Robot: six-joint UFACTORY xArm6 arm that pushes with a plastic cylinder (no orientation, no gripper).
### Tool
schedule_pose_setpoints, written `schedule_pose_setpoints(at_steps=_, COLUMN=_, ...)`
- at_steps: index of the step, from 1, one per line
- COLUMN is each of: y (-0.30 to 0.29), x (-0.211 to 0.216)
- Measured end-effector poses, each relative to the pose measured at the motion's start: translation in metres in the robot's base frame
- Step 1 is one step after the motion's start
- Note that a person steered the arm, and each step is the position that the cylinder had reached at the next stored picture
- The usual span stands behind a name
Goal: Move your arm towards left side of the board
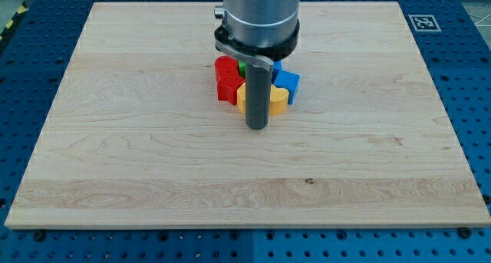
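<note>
My tip point(256, 127) rests on the board point(115, 140), near its middle, just on the near side of a tight cluster of blocks. The rod point(257, 94) stands upright, its long axis vertical; it has no jaws and holds nothing. Touching or just behind it is a yellow block point(278, 100). Left of that sit red blocks point(227, 80), right a blue block point(287, 82), and a green block point(241, 67) shows at the far side.

The scene is seen by one camera only, set high at the board's point(115, 163) near edge and tilted down toward its far edge. The whole board is framed from moderate range, with the arm's housing point(257, 18) cropped at the view's top.
</note>
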State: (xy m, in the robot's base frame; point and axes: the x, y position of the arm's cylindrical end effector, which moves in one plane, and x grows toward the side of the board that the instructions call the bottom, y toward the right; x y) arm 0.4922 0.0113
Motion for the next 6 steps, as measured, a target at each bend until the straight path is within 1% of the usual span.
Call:
schedule_pose_setpoints(at_steps=1, y=0.011, x=0.044)
schedule_pose_setpoints(at_steps=2, y=0.010, x=0.053)
schedule_pose_setpoints(at_steps=5, y=-0.152, x=0.055)
schedule_pose_setpoints(at_steps=6, y=-0.174, x=0.055)
